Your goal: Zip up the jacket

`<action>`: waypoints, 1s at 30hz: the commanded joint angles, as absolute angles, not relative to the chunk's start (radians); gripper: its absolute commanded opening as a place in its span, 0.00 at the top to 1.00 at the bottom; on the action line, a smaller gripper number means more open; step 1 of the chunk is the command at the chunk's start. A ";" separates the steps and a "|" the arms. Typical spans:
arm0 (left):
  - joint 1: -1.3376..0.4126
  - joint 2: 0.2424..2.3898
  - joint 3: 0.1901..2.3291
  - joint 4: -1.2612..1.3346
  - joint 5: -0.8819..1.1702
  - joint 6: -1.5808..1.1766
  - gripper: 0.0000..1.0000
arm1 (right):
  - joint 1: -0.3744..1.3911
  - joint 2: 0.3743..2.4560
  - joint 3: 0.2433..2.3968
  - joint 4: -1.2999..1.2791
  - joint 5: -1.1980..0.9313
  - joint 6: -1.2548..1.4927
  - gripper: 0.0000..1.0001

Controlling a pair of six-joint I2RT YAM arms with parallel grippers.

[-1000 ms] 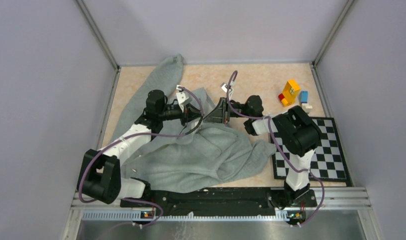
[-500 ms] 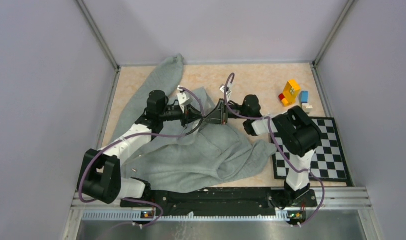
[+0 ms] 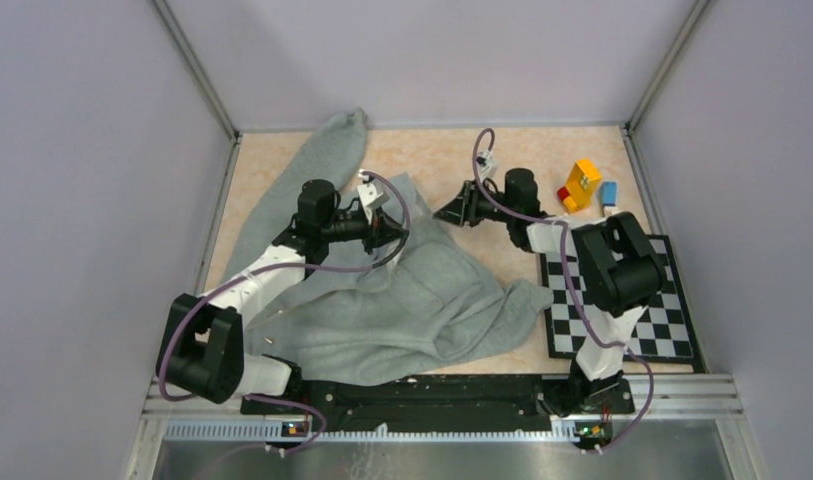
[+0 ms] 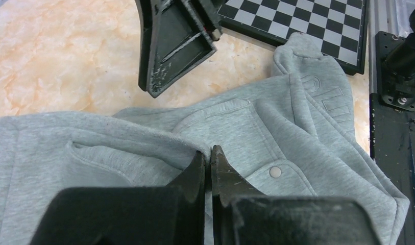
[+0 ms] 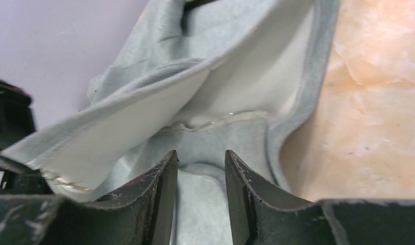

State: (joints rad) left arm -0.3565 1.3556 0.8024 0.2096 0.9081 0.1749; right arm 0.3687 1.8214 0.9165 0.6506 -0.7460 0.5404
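Observation:
The light grey fleece jacket [image 3: 402, 310] lies rumpled across the left and middle of the table, one sleeve reaching the far edge left of the middle. My left gripper [image 3: 390, 228] is shut on a fold of the jacket's upper front edge; its fingertips [image 4: 208, 155] pinch the fabric above the pocket snap [image 4: 275, 172]. My right gripper [image 3: 445, 213] is open and empty, just right of the jacket's top edge. In the right wrist view its open gripper [image 5: 201, 159] faces the jacket's white lining [image 5: 246, 76] and a stretch of zipper [image 5: 215, 120]. Its fingers [image 4: 169, 46] also show in the left wrist view.
A black-and-white checkerboard mat [image 3: 632, 310] lies at the right, touching the jacket's right sleeve end [image 3: 527, 300]. Yellow-and-red toy blocks [image 3: 580, 186] and a blue block [image 3: 608, 192] stand at the far right. Grey walls enclose the table.
My right gripper has pulled away from beside the left gripper, moving right and toward the far side, off the jacket's edge. The left gripper has held its grip in place.

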 commanded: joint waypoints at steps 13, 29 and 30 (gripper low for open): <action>-0.361 1.384 0.867 0.216 0.921 0.120 1.00 | 0.343 2.075 1.112 0.605 -0.813 0.498 0.61; -0.362 1.403 0.882 0.219 0.945 0.106 1.00 | 0.378 2.136 1.142 0.664 -0.827 0.502 0.83; -0.362 1.403 0.882 0.218 0.945 0.107 1.00 | 0.380 2.138 1.142 0.673 -0.832 0.505 0.86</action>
State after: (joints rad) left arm -0.3565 1.4033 0.8387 0.1864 0.9157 0.1165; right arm 0.3584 2.1284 1.1080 0.6033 -0.8101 0.5087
